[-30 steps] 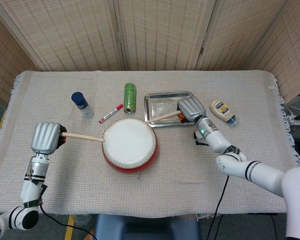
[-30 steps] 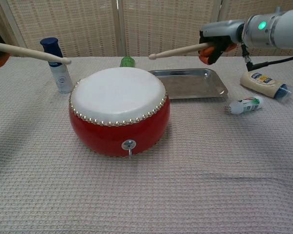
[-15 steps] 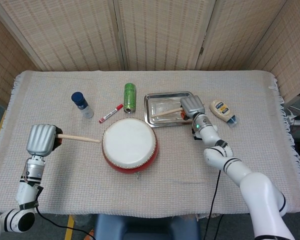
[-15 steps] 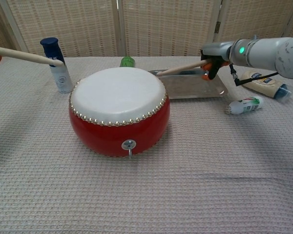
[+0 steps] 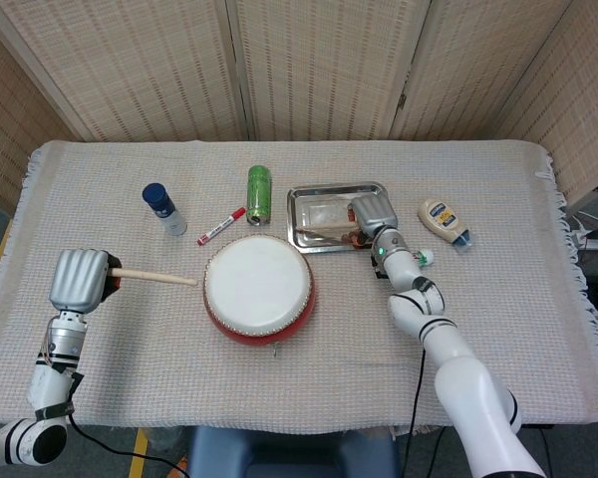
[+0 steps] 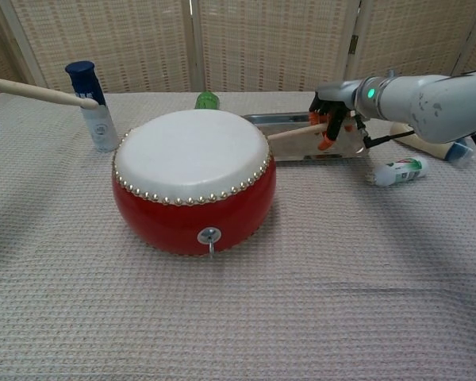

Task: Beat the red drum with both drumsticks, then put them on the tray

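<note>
Drumsticks, two of them, are in view, one in hand and one being let go. The left drumstick (image 5: 154, 276) lies nearly level, its long axis running left to right, its tip pointing toward the red drum (image 5: 258, 289) and stopping just short of the drum's left rim. The left hand (image 5: 78, 279) holds it by the butt end with the fingers wrapped around it, out over the surface to the left of the drum. In the chest view only the stick's front part shows at the left edge, passing in front of the blue-capped bottle (image 6: 94, 107).

The right drumstick (image 6: 297, 132) is down at the tray (image 5: 316, 194), its long axis also roughly left to right, tip pointing left toward the drum and its handle end under the right hand (image 5: 373, 216). That hand's fingers are opening around the handle, letting it go at the tray's right end; whether the stick already rests on the tray floor cannot be told.

One drum sits in the middle of the surface, white skin up. One metal tray lies just behind and to the right of it.

Other things, one of each: a green bottle (image 5: 258, 193) lying on its side behind the drum, a red marker (image 5: 221, 226) between it and the blue-capped bottle, a pale squeeze bottle (image 5: 444, 221) right of the tray, and a small white bottle (image 6: 395, 171) lying on its side near the right arm.
</note>
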